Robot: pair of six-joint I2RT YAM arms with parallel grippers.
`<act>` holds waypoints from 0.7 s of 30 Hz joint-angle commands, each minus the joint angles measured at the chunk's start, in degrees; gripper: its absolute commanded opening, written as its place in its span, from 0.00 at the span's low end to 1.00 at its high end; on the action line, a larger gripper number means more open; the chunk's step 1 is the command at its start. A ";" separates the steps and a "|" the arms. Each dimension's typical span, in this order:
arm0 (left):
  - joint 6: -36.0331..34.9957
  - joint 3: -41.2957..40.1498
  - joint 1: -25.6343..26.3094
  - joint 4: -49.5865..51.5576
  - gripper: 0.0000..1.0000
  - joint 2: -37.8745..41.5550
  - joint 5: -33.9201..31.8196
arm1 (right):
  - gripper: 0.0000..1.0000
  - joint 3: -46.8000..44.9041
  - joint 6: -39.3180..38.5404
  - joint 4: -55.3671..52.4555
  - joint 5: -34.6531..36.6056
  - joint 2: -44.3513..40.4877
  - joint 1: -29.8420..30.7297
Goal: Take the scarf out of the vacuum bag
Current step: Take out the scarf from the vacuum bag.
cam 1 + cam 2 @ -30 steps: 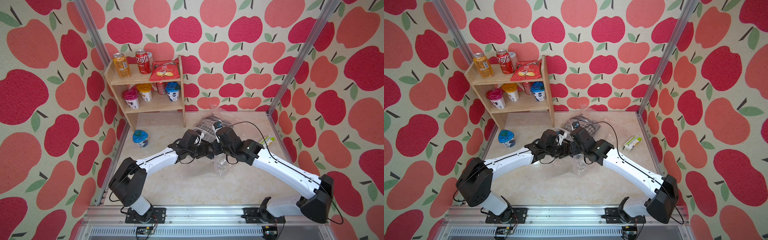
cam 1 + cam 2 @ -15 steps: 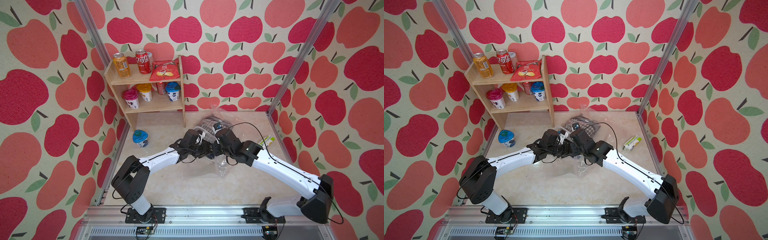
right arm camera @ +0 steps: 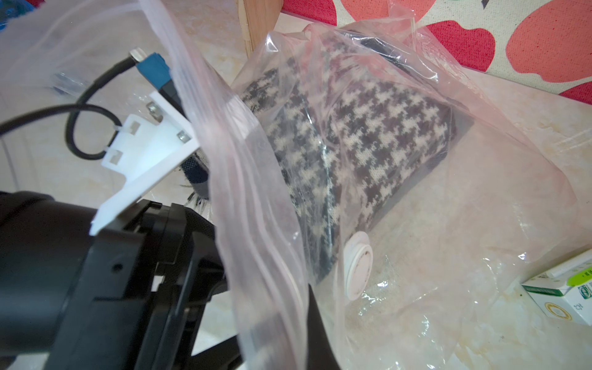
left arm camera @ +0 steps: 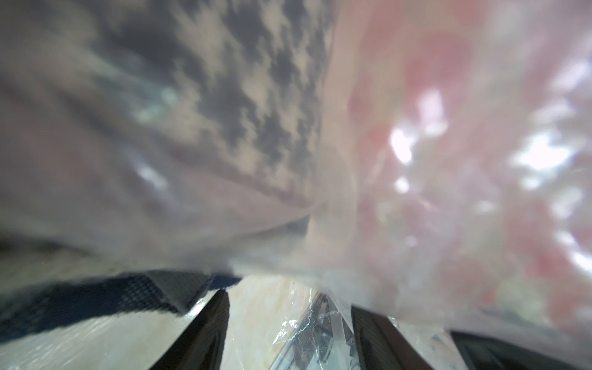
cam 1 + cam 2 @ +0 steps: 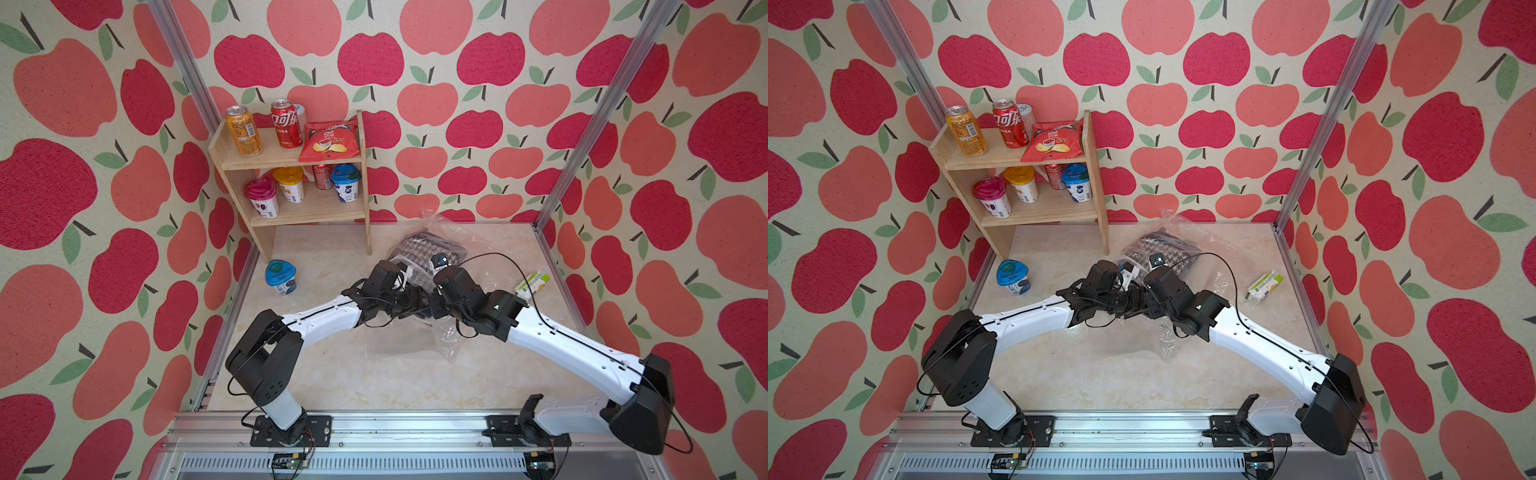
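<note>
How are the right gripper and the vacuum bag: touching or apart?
Touching: in the right wrist view the right gripper pinches the vacuum bag at its edge.

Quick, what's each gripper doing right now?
Left gripper: open, at the mouth of the vacuum bag.
Right gripper: shut on the vacuum bag's zip edge.

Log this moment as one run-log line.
scarf: inside bag | right pincer: shut on bag rim | left pincer: open at bag mouth | task: scarf not yet out

overhead pair; wrists near vacuum bag (image 3: 448, 208)
</note>
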State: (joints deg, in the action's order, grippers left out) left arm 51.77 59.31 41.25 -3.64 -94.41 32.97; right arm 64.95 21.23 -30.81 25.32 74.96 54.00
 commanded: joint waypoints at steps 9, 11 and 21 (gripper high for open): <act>0.13 1.97 0.37 0.67 0.62 -2.78 -1.61 | 0.00 -2.70 -1.18 2.70 7.10 -6.59 0.67; -0.24 2.60 0.35 2.04 0.59 -3.22 -1.91 | 0.00 -3.51 -1.93 4.75 7.10 -8.05 0.84; 1.19 2.03 0.16 2.84 0.60 -0.50 -5.19 | 0.00 -4.30 -3.15 5.85 5.99 -8.69 1.29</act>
State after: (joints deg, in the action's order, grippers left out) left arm 52.05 60.80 41.67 -2.50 -96.68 30.52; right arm 60.99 19.05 -26.39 29.78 67.26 54.76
